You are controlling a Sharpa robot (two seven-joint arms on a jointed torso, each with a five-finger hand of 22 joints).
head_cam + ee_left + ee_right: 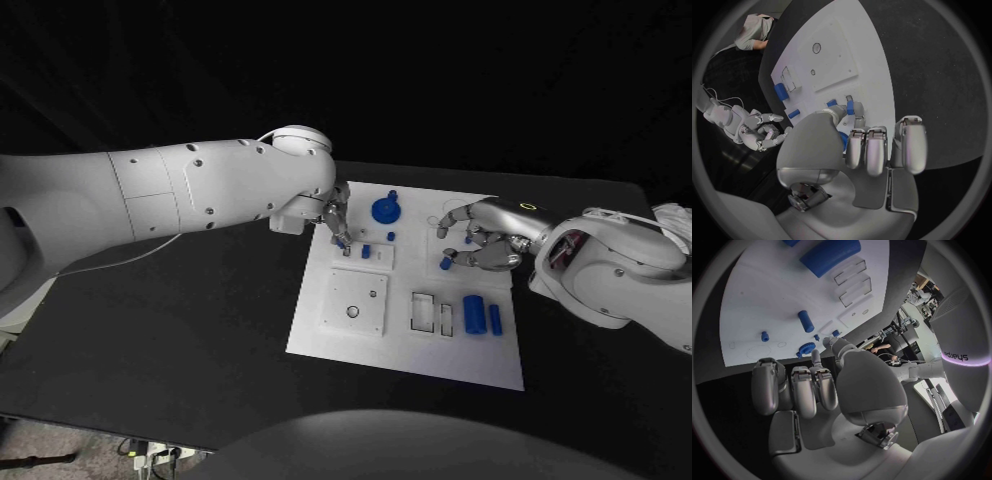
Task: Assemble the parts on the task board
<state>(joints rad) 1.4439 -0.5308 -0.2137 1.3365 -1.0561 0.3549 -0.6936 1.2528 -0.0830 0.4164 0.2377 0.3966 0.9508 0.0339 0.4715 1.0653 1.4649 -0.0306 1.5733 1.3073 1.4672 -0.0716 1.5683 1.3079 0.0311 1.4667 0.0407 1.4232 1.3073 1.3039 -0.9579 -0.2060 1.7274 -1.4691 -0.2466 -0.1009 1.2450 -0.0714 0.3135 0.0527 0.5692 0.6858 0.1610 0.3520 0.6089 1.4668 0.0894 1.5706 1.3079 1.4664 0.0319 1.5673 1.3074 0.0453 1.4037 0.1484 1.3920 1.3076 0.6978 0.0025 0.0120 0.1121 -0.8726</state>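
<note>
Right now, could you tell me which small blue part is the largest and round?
The blue round knobbed part at the white task board's far edge; the others are blocks and cylinders.

The white task board (329, 335) lies flat on the table. Small blue parts (473, 312) sit on it, and a round blue one (385, 210) lies near the far edge.
</note>
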